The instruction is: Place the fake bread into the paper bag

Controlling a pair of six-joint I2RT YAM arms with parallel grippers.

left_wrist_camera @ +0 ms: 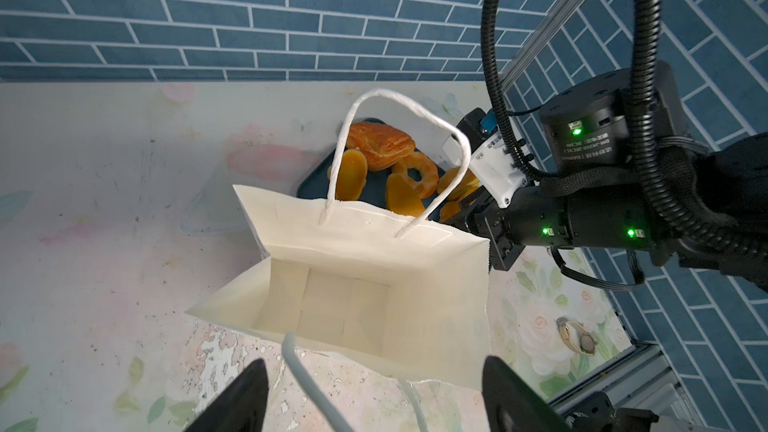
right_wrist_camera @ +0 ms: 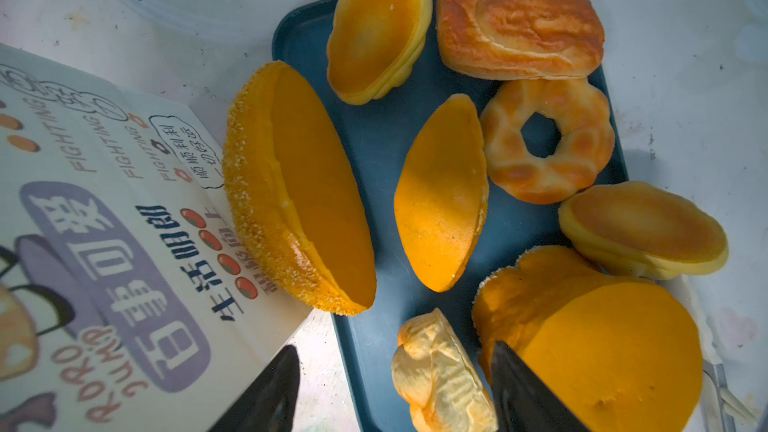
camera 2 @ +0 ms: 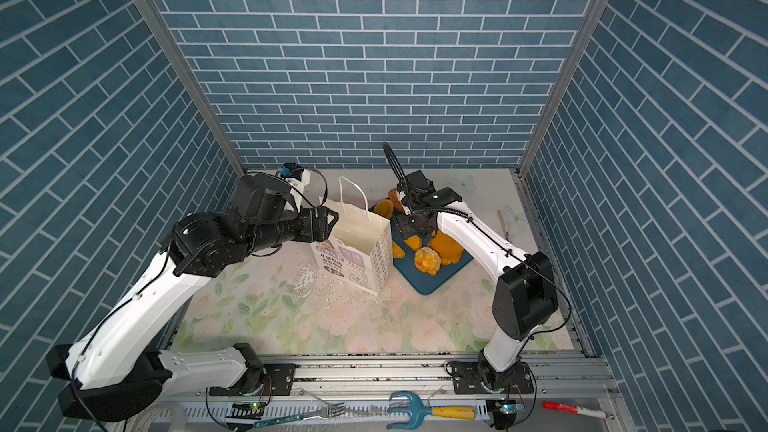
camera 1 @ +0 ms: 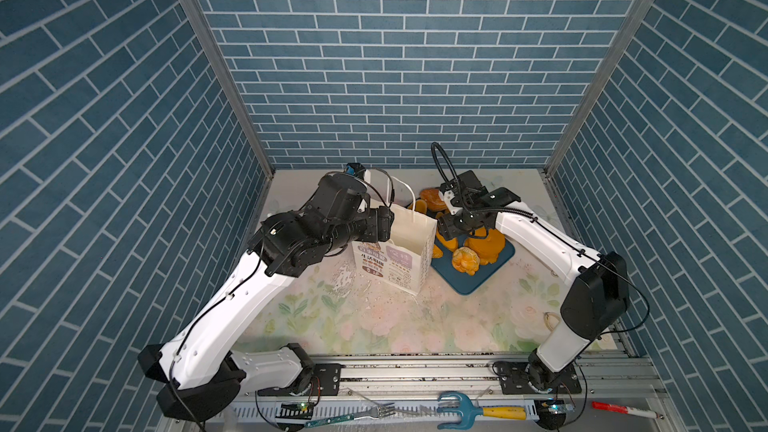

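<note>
Now the left gripper (left_wrist_camera: 376,363), jaws spread, waits at the rim of the paper bag (camera 1: 399,251), seemingly to steady its mouth. Beside the bag, the right gripper (right_wrist_camera: 395,347), jaws apart, straddles fake bread (right_wrist_camera: 440,371) on the tray (right_wrist_camera: 374,139).

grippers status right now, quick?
Left gripper: open, bag handle between the jaws, not clamped.
Right gripper: open, over the bun, nothing held.

paper bag (right_wrist_camera: 124,222), printed face: "fighting" is printed three times in capitals; "roro jump" is set in a curve; 百事可爱 is carried on the purple label (right_wrist_camera: 112,284); 生活明朗 is printed beside it. black motor housing (left_wrist_camera: 582,139): "damiao" is marked, upside down.
</note>
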